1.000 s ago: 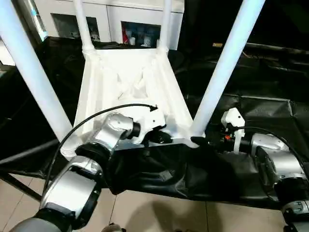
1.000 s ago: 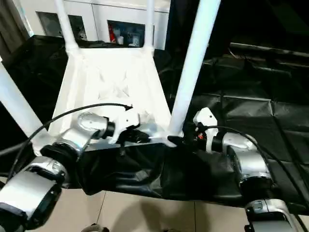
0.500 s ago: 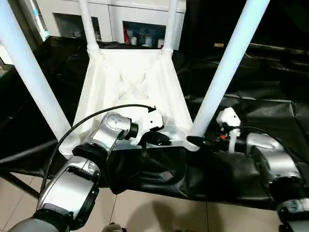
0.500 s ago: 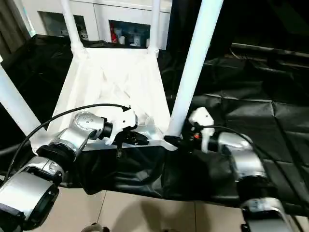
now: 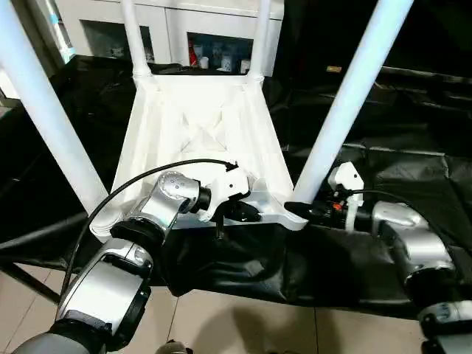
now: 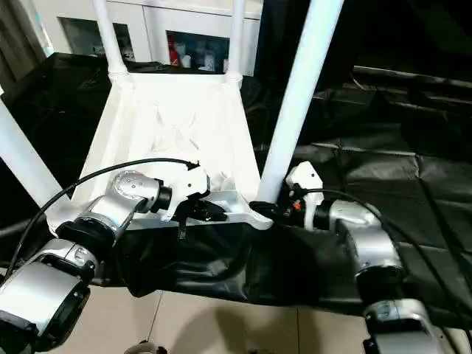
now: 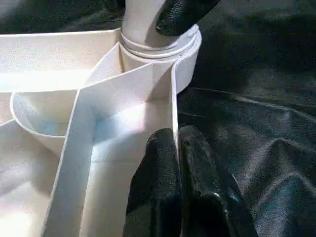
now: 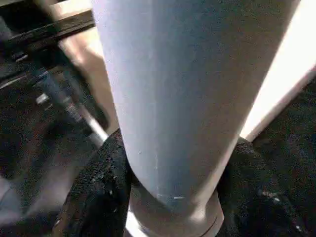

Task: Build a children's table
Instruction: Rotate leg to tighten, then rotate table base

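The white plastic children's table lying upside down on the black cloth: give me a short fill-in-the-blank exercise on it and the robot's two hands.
1. The white plastic children's table lies with its ribbed underside facing ____.
2. ____ white tapered tube legs stand in its corner sockets.
3. The right hand has a black finger on each side of the near right ____.
4. The left hand pinches the tabletop's thin near ____.

Missing words: up; four; leg; edge
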Tool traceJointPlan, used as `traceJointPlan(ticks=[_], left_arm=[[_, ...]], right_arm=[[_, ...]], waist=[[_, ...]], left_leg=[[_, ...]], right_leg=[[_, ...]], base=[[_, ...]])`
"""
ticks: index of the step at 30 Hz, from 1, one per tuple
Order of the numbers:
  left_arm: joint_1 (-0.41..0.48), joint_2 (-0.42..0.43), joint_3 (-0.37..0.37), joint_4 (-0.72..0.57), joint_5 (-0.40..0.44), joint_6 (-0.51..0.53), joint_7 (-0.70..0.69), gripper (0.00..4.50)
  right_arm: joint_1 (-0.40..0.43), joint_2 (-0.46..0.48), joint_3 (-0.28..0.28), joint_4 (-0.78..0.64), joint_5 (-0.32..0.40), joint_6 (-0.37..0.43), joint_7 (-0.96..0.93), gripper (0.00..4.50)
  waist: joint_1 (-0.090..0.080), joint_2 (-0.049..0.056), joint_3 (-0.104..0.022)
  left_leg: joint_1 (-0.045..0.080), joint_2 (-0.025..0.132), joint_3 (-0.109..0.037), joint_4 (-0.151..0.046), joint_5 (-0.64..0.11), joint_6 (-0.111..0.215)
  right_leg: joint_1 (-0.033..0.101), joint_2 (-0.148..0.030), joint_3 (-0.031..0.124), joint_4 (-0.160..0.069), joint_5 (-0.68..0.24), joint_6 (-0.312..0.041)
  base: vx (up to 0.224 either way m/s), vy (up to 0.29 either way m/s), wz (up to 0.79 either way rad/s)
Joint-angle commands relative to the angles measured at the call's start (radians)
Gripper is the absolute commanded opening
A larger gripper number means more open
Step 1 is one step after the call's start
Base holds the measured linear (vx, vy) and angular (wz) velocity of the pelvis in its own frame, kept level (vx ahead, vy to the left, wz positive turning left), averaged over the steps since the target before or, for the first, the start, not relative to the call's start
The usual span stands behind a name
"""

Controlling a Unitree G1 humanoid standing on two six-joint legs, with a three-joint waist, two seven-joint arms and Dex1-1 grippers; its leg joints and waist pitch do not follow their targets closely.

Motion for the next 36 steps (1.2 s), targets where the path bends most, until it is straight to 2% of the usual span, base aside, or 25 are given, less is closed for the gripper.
traceJointPlan(ticks=[1, 2, 4, 7, 8, 10, 13, 14, 15, 16, 17, 19, 20, 22, 24, 25, 26, 27, 30, 31, 33, 34, 36], left_arm=[[-0.005, -0.045, 0.004, 0.029, 0.021, 0.023, 0.12, 0.0], [-0.015, -0.069, 0.007, 0.043, 0.029, 0.043, 0.181, 0.0], [-0.022, -0.091, 0.009, 0.052, 0.034, 0.06, 0.23, 0.0], [-0.036, -0.15, 0.015, 0.068, 0.041, 0.093, 0.343, 0.0], [-0.04, -0.167, 0.015, 0.072, 0.042, 0.1, 0.372, 0.0], [-0.039, -0.228, -0.008, 0.068, 0.057, 0.107, 0.418, 0.0], [-0.032, -0.259, -0.027, 0.06, 0.063, 0.1, 0.402, 0.0], [-0.029, -0.266, -0.035, 0.061, 0.072, 0.088, 0.4, 0.0], [-0.028, -0.265, -0.038, 0.063, 0.077, 0.083, 0.4, 0.0], [-0.028, -0.265, -0.04, 0.065, 0.079, 0.079, 0.401, 0.0], [-0.028, -0.265, -0.04, 0.065, 0.079, 0.079, 0.401, 0.0], [-0.032, -0.247, -0.035, 0.074, 0.085, 0.066, 0.402, 0.0], [-0.032, -0.243, -0.035, 0.075, 0.086, 0.061, 0.399, 0.0], [-0.036, -0.225, -0.029, 0.077, 0.084, 0.053, 0.388, 0.0], [-0.038, -0.196, -0.025, 0.078, 0.08, 0.033, 0.344, 0.0], [-0.034, -0.169, -0.025, 0.072, 0.076, 0.009, 0.294, 0.0], [-0.034, -0.169, -0.025, 0.072, 0.076, 0.009, 0.294, 0.0], [-0.03, -0.148, -0.023, 0.068, 0.071, -0.009, 0.251, 0.0], [-0.027, -0.118, -0.02, 0.066, 0.066, -0.019, 0.196, 0.0], [-0.026, -0.106, -0.021, 0.065, 0.065, -0.026, 0.176, 0.0], [-0.02, -0.081, -0.016, 0.057, 0.05, -0.036, 0.112, 0.0], [-0.019, -0.079, -0.015, 0.057, 0.047, -0.037, 0.103, 0.0], [-0.016, -0.066, -0.013, 0.049, 0.035, -0.036, 0.057, 0.0]], right_arm=[[0.01, 0.049, 0.006, 0.06, -0.042, 0.044, -0.146, 1.96], [0.006, 0.088, -0.002, 0.083, -0.057, 0.051, -0.237, 1.96], [0.002, 0.125, -0.015, 0.099, -0.059, 0.063, -0.312, 1.95], [-0.021, 0.212, -0.048, 0.139, -0.059, 0.083, -0.492, 1.95], [-0.028, 0.235, -0.055, 0.15, -0.061, 0.086, -0.541, 1.95], [-0.068, 0.306, -0.051, 0.195, -0.093, 0.092, -0.681, 1.95], [-0.096, 0.329, -0.035, 0.217, -0.111, 0.057, -0.689, 1.95], [-0.102, 0.33, -0.028, 0.216, -0.126, 0.035, -0.694, 2.29], [-0.103, 0.334, -0.044, 0.213, -0.109, 0.032, -0.695, 2.29], [-0.105, 0.336, -0.057, 0.212, -0.096, 0.031, -0.694, 2.63], [-0.105, 0.336, -0.057, 0.212, -0.096, 0.031, -0.694, 2.63], [-0.113, 0.315, -0.042, 0.221, -0.126, 0.006, -0.679, 2.72], [-0.113, 0.309, -0.035, 0.222, -0.133, -0.001, -0.67, 2.97], [-0.104, 0.282, -0.023, 0.2, -0.127, -0.011, -0.597, 2.97], [-0.078, 0.217, -0.004, 0.152, -0.114, -0.025, -0.457, 2.97], [-0.047, 0.146, 0.014, 0.1, -0.096, -0.042, -0.323, 2.97], [-0.047, 0.146, 0.014, 0.1, -0.096, -0.042, -0.323, 2.97], [-0.023, 0.082, 0.021, 0.062, -0.081, -0.06, -0.22, 2.97], [0.002, -0.006, 0.016, 0.028, -0.061, -0.077, -0.093, 2.97], [0.008, -0.038, 0.01, 0.019, -0.048, -0.069, -0.041, 2.97], [0.024, -0.111, 0.003, -0.007, -0.016, -0.043, 0.086, 2.97], [0.025, -0.124, 0.002, -0.009, -0.01, -0.037, 0.11, 2.97], [0.027, -0.157, 0.001, -0.012, -0.003, -0.034, 0.158, 2.97]], waist=[[-0.006, -0.01, -0.048], [-0.013, -0.007, -0.044], [-0.02, -0.005, -0.042], [-0.034, -0.005, -0.041], [-0.037, 0.003, -0.041], [-0.048, 0.004, -0.043], [-0.057, 0.005, -0.043], [-0.057, 0.004, -0.043], [-0.057, 0.004, -0.044], [-0.057, 0.004, -0.044], [-0.056, 0.004, -0.044], [-0.055, 0.005, -0.045], [-0.055, 0.005, -0.045], [-0.053, 0.004, -0.045], [-0.05, 0.002, -0.046], [-0.049, 0.001, -0.046], [-0.044, -0.002, -0.047], [-0.04, -0.004, -0.048], [-0.031, -0.005, -0.054], [-0.029, -0.006, -0.057], [-0.022, -0.006, -0.058], [-0.016, -0.006, -0.06], [-0.012, -0.005, -0.059]], left_leg=[[0.014, 0.023, -0.008, -0.068, -0.242, 0.042], [0.016, 0.021, -0.01, -0.072, -0.295, 0.019], [0.022, 0.02, -0.016, -0.076, -0.355, -0.005], [0.021, 0.017, -0.022, -0.079, -0.394, -0.014], [0.021, 0.017, -0.024, -0.08, -0.396, -0.018], [0.018, 0.016, -0.029, -0.085, -0.407, -0.032], [0.02, 0.015, -0.028, -0.085, -0.425, -0.02], [0.022, 0.015, -0.026, -0.084, -0.437, -0.014], [0.022, 0.015, -0.026, -0.084, -0.436, -0.011], [0.019, 0.015, -0.025, -0.085, -0.427, -0.006], [0.019, 0.015, -0.024, -0.085, -0.425, -0.004], [0.02, 0.016, -0.023, -0.084, -0.422, -0.002], [0.019, 0.016, -0.023, -0.084, -0.421, -0.002], [0.017, 0.017, -0.022, -0.084, -0.41, 0.005], [0.015, 0.018, -0.021, -0.083, -0.395, 0.017], [0.013, 0.018, -0.019, -0.082, -0.38, 0.026], [0.013, 0.018, -0.019, -0.081, -0.371, 0.032], [0.012, 0.019, -0.014, -0.076, -0.345, 0.053], [0.007, 0.021, -0.011, -0.07, -0.274, 0.077], [0.005, 0.022, -0.011, -0.066, -0.232, 0.089], [0.008, 0.023, -0.007, -0.06, -0.197, 0.118], [0.004, 0.024, -0.008, -0.058, -0.161, 0.134], [0.0, 0.025, -0.006, -0.056, -0.136, 0.143]], right_leg=[[0.038, -0.046, 0.024, -0.068, -0.247, -0.235], [0.031, -0.046, 0.025, -0.077, -0.342, -0.208], [0.025, -0.047, 0.024, -0.089, -0.45, -0.167], [0.021, -0.045, 0.021, -0.101, -0.516, -0.128], [0.02, -0.046, 0.021, -0.101, -0.518, -0.127], [0.022, -0.044, 0.016, -0.104, -0.524, -0.116], [0.02, -0.041, 0.015, -0.109, -0.488, -0.121], [0.017, -0.04, 0.017, -0.111, -0.48, -0.123], [0.018, -0.04, 0.018, -0.11, -0.472, -0.125], [0.02, -0.04, 0.018, -0.107, -0.455, -0.13], [0.02, -0.04, 0.019, -0.108, -0.448, -0.133], [0.019, -0.04, 0.02, -0.106, -0.432, -0.143], [0.019, -0.041, 0.02, -0.105, -0.429, -0.145], [0.023, -0.04, 0.021, -0.102, -0.403, -0.152], [0.028, -0.041, 0.021, -0.101, -0.379, -0.155], [0.029, -0.041, 0.022, -0.098, -0.361, -0.161], [0.035, -0.041, 0.021, -0.099, -0.355, -0.158], [0.034, -0.043, 0.026, -0.095, -0.318, -0.172], [0.041, -0.046, 0.026, -0.083, -0.239, -0.2], [0.044, -0.044, 0.024, -0.074, -0.179, -0.222], [0.046, -0.042, 0.024, -0.067, -0.106, -0.251], [0.053, -0.042, 0.022, -0.057, -0.049, -0.27], [0.055, -0.039, 0.018, -0.05, -0.008, -0.286]], base=[[0.0, 0.0, 0.0], [0.0, 0.0, 0.0], [-0.026, -0.002, 0.0], [-0.033, -0.001, 0.0], [0.0, 0.0, 0.0], [0.0, 0.0, 0.0], [0.0, 0.0, 0.0], [0.0, 0.0, 0.0], [0.0, 0.0, 0.0], [0.0, 0.0, 0.0], [0.0, 0.0, 0.0], [0.0, 0.0, 0.0], [0.0, 0.0, 0.0], [0.0, 0.0, 0.0], [0.0, 0.0, 0.0], [0.0, 0.0, 0.0], [0.0, 0.0, 0.0], [0.0, 0.0, 0.0], [0.0, 0.0, 0.0], [0.0, 0.0, 0.0], [0.0, 0.0, 0.0], [0.0, 0.0, 0.0], [0.0, 0.0, 0.0]])
